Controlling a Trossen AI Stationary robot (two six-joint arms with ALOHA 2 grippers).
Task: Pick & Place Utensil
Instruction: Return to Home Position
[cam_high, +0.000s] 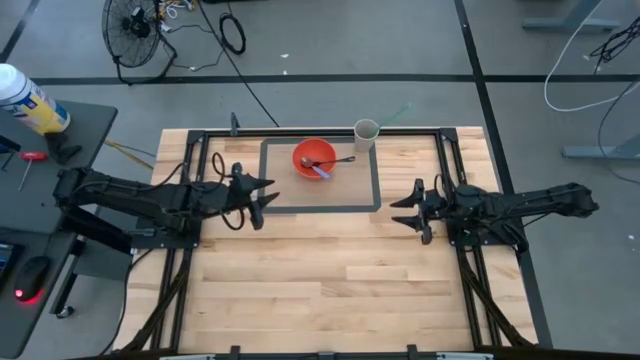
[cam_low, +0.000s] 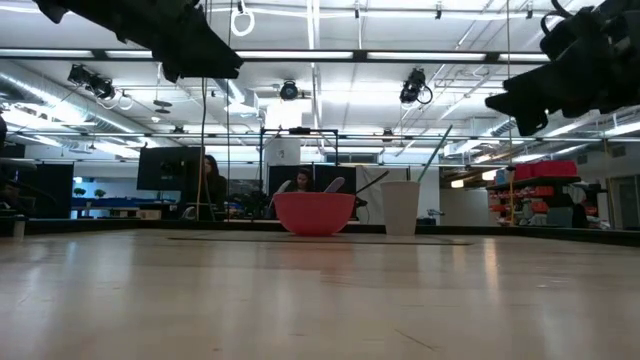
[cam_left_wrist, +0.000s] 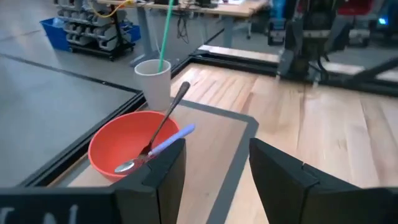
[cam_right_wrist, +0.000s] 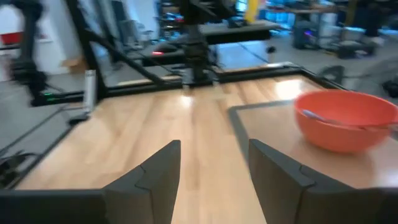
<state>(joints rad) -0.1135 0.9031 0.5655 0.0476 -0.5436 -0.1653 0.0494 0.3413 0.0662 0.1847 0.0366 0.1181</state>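
An orange bowl (cam_high: 314, 158) stands on the table inside a grey taped rectangle (cam_high: 375, 180) at the far middle. A dark-handled spoon (cam_left_wrist: 163, 127) and a blue-handled utensil (cam_left_wrist: 169, 142) lie in the bowl, their handles leaning on its rim. A white cup (cam_high: 366, 133) with a green straw (cam_left_wrist: 163, 37) stands beside the bowl at the far right. My left gripper (cam_high: 268, 196) hovers open left of the bowl, above the table. My right gripper (cam_high: 400, 212) hovers open to the right of the rectangle. Both are empty.
A black frame (cam_high: 300, 132) borders the wooden table. Bare wood lies between the arms and toward the near edge. A fan (cam_high: 130, 25) and cables lie on the floor beyond the far edge. A person (cam_low: 212, 185) sits far behind the table.
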